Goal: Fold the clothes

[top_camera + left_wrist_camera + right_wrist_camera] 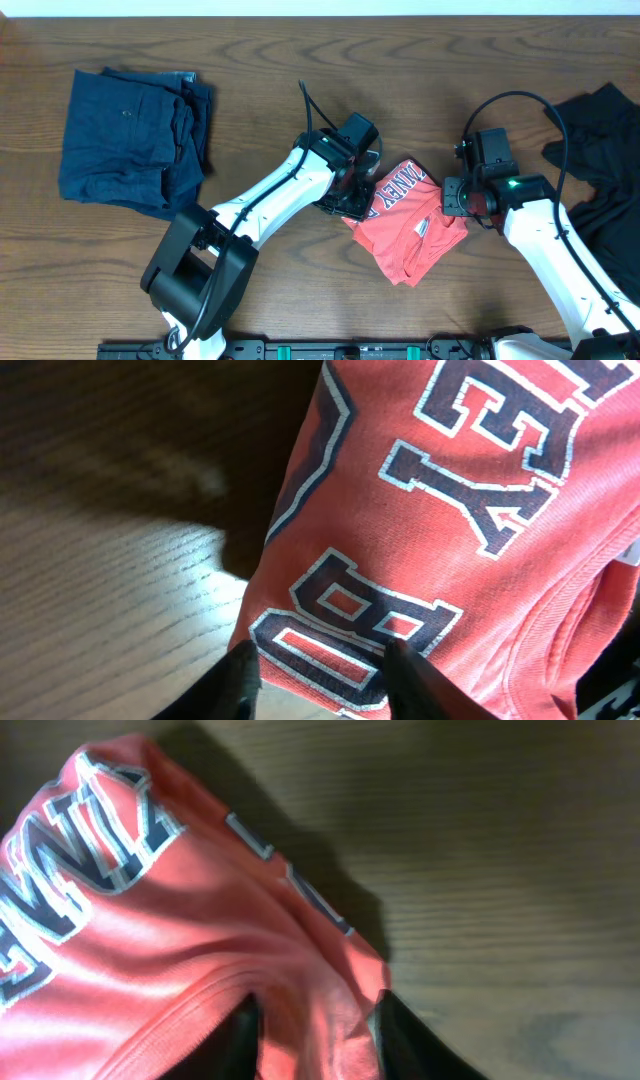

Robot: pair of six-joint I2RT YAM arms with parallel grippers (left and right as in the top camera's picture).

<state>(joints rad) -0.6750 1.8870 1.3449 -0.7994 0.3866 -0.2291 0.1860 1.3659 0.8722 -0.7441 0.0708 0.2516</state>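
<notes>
The coral-red T-shirt [410, 225] with white-and-navy lettering lies folded into a small bundle at the table's middle. My left gripper [352, 192] is at the bundle's left edge. It is open: one finger [240, 682] is over bare wood and the other finger [405, 682] is over the lettering [350, 620]. My right gripper [457, 196] is at the bundle's right edge, also open. Its fingers [400, 1032] straddle a raised fold of the shirt [320, 1020]. A dark navy garment [130, 140] lies folded at the far left. A black garment [600, 160] lies crumpled at the far right.
The wooden table [300, 300] shows bare wood between the navy garment and the shirt, and along the front. The right arm's cable [520, 98] arches above its wrist near the black garment. A black rail [330, 350] runs along the front edge.
</notes>
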